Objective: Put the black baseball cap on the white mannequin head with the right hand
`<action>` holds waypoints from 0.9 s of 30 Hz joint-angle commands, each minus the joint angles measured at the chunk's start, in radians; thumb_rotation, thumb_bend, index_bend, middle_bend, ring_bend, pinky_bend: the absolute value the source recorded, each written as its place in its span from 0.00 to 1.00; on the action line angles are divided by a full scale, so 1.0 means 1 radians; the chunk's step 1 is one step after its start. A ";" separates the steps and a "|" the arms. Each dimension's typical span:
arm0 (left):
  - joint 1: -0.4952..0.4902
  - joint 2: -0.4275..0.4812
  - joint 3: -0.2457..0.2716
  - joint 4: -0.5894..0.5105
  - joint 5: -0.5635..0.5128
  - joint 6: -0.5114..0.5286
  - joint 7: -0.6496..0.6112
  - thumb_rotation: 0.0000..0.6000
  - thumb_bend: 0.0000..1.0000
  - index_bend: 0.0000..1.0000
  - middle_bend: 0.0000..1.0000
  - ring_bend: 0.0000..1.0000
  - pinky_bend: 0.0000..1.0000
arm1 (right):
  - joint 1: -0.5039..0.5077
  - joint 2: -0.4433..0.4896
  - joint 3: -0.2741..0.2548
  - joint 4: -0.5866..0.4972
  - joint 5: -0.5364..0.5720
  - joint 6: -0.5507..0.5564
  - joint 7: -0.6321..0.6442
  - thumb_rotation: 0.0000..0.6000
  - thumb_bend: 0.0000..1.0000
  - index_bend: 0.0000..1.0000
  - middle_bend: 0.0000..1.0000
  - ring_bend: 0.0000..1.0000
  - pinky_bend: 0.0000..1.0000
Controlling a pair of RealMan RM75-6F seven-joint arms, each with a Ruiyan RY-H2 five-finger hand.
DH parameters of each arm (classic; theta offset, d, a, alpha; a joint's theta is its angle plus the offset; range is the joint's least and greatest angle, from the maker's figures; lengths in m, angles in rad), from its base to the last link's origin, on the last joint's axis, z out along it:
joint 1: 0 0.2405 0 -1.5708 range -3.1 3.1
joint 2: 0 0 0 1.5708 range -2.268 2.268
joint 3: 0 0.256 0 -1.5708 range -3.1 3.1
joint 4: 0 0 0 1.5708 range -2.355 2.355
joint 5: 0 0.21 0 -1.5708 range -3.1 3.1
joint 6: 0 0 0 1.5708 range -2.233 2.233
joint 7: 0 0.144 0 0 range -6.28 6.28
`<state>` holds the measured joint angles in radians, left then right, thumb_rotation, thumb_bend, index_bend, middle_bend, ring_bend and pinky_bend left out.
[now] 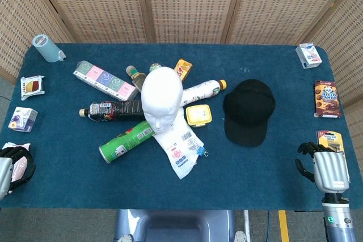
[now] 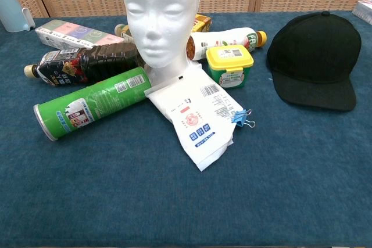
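Note:
The black baseball cap (image 1: 248,110) lies flat on the blue table (image 1: 255,168), brim toward the front edge; the chest view shows the cap (image 2: 317,56) at the right. The white mannequin head (image 1: 161,99) stands upright at the table's middle, to the left of the cap, and fills the top centre as the mannequin head (image 2: 161,15) in the chest view. My right hand (image 1: 321,162) hovers at the front right corner, well right of and nearer than the cap, fingers loosely apart and holding nothing. My left hand (image 1: 12,164) hovers at the front left edge, empty.
Around the mannequin lie a green can (image 1: 123,140), a dark bottle (image 1: 110,109), a white bottle (image 1: 203,90), a yellow tub (image 1: 198,114) and a white pouch (image 1: 182,150). Snack boxes (image 1: 326,98) line the right edge; a light blue cup (image 1: 45,47) stands back left.

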<state>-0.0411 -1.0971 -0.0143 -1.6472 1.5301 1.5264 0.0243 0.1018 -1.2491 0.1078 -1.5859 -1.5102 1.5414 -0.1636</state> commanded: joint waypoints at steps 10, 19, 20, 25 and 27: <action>0.005 0.005 0.001 -0.006 0.005 0.010 0.001 1.00 0.32 0.53 0.44 0.36 0.36 | -0.002 0.002 -0.004 0.003 -0.012 0.007 0.012 1.00 0.31 0.49 0.53 0.57 0.64; 0.010 0.015 0.001 -0.010 0.011 0.021 -0.002 1.00 0.32 0.53 0.44 0.36 0.36 | -0.009 0.005 -0.009 0.002 -0.020 0.017 0.021 1.00 0.31 0.49 0.53 0.57 0.64; 0.011 0.016 0.000 -0.010 0.010 0.022 -0.003 1.00 0.32 0.53 0.44 0.36 0.36 | -0.009 0.006 -0.009 0.001 -0.021 0.018 0.020 1.00 0.31 0.49 0.53 0.57 0.64; 0.009 0.022 -0.001 -0.014 0.013 0.022 -0.004 1.00 0.32 0.53 0.44 0.36 0.36 | -0.008 0.008 -0.010 -0.003 -0.029 0.020 0.021 1.00 0.31 0.49 0.53 0.57 0.64; 0.007 0.026 -0.003 -0.017 0.017 0.023 -0.003 1.00 0.32 0.53 0.44 0.36 0.36 | -0.006 0.009 -0.010 -0.006 -0.033 0.019 0.024 1.00 0.30 0.49 0.53 0.57 0.64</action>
<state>-0.0332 -1.0718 -0.0165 -1.6637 1.5462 1.5494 0.0209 0.0954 -1.2400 0.0976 -1.5917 -1.5423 1.5603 -0.1405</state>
